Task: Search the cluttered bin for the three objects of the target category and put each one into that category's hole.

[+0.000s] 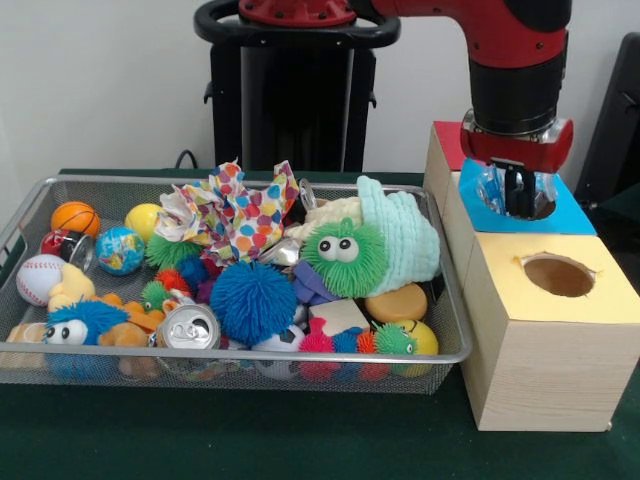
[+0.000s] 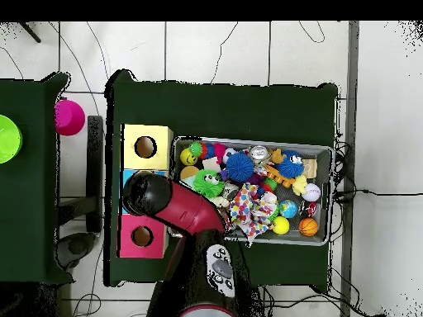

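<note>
Three wooden boxes stand beside a wire bin (image 1: 445,352) crammed with toys, seen from the front: the gripper (image 1: 518,190) hangs right over the hole in the blue-topped box (image 1: 570,213), fingers pinched on a crumpled clear object (image 1: 492,186); the yellow-topped box (image 1: 610,290) sits nearer. From overhead, the arm (image 2: 178,210) covers the blue box, between the yellow box (image 2: 161,136) and pink box (image 2: 128,248).

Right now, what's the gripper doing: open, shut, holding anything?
Gripper: down over the hole in the blue box; it is shut on a crumpled clear object.
</note>
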`<state>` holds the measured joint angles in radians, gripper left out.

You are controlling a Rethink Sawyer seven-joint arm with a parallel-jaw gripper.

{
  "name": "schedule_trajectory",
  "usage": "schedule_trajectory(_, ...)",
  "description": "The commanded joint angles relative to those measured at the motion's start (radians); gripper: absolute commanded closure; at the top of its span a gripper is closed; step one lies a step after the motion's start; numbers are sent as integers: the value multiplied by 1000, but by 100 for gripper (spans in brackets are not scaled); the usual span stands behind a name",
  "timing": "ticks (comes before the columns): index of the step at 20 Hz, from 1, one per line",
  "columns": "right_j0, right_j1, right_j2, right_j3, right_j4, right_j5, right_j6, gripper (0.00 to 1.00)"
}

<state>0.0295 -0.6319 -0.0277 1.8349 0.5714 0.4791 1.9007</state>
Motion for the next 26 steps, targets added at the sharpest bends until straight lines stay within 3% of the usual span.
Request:
schedule_trajectory(1,-16,-99,-29,58,-45,194,195,100)
schedule_trajectory(6,-20,-158,-60,43,-71,314,217,100)
schedule_trajectory(14,-40,-161,-95,17,-97,369,188,100)
schedule_trajectory(22,-68,-66,-8,87,-34,150,123,100)
schedule_trajectory(26,-79,-47,29,107,-18,94,109,100)
